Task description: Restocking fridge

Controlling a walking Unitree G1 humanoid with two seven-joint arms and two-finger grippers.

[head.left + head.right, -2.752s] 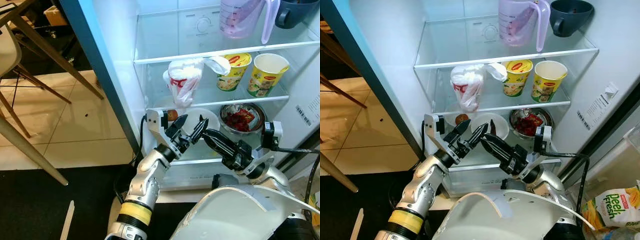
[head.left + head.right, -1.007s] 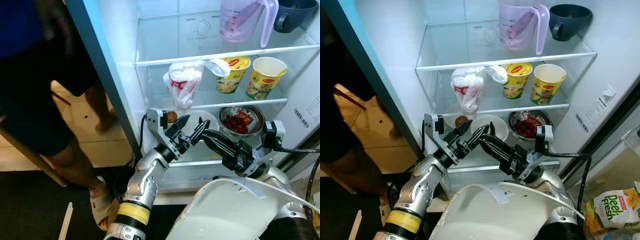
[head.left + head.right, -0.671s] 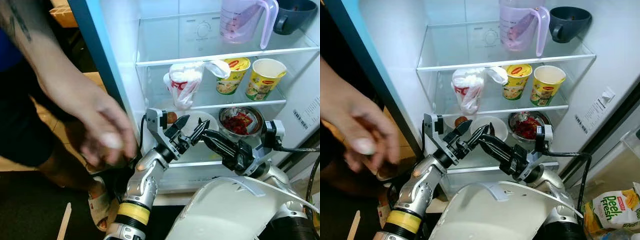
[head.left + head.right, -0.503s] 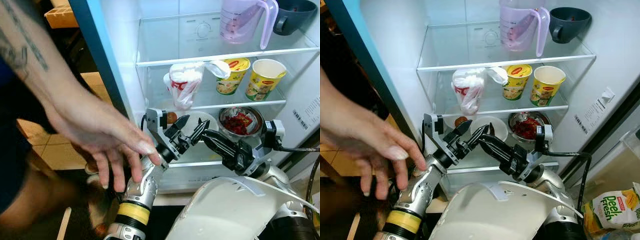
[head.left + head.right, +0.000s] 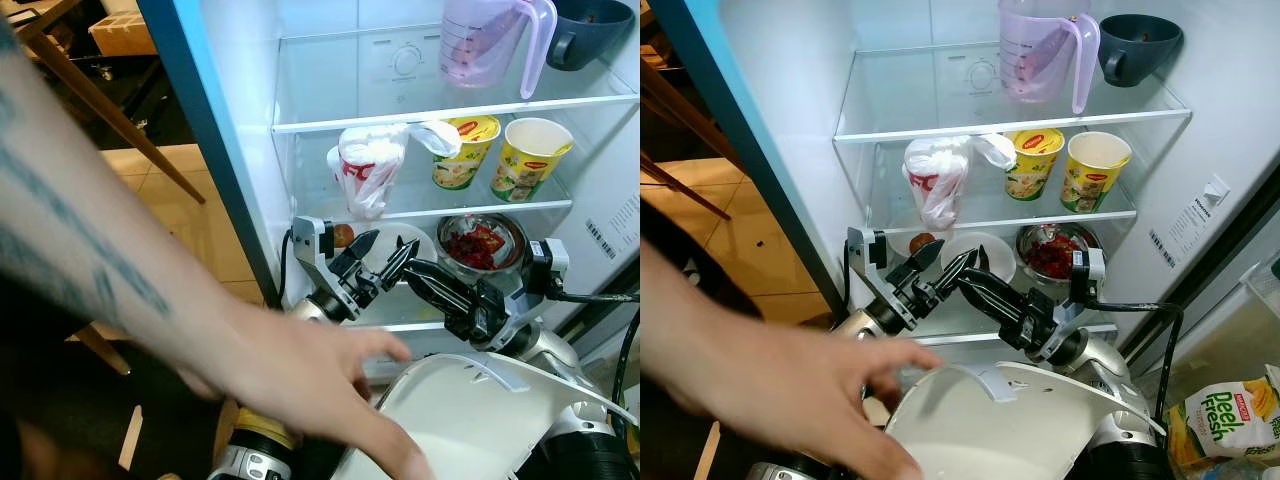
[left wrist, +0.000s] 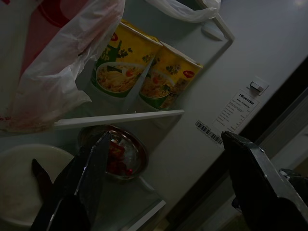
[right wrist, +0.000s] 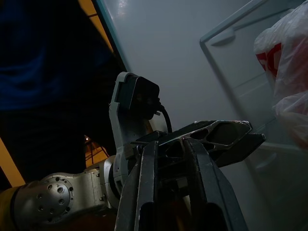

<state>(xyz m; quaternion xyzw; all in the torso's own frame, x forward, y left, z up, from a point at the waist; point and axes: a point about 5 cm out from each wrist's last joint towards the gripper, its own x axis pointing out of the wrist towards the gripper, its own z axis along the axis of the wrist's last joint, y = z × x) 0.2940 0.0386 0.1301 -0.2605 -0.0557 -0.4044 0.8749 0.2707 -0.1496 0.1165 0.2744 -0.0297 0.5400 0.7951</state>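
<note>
Grippers sat parked together at the fridge's lower shelf, nothing in either one! The left gripper had its black fingers spread wide, and through its wrist camera two yellow noodle cups, a metal bowl of red food and a white plastic bag were framed between them. The right gripper pointed across at its partner, fingers drawn narrow with a slim gap, empty as well. A person's hand swept in low across the robot's white body, right in front of the left arm. As for the stock: the middle shelf already carried the bag and both cups, a white plate and the steel bowl sat below, a purple jug and dark mug up top. A Peel Fresh pack stood in the open fridge door's shelf. My read: between items, waiting. Next move called for something fresh in a gripper, likely from that hand
</note>
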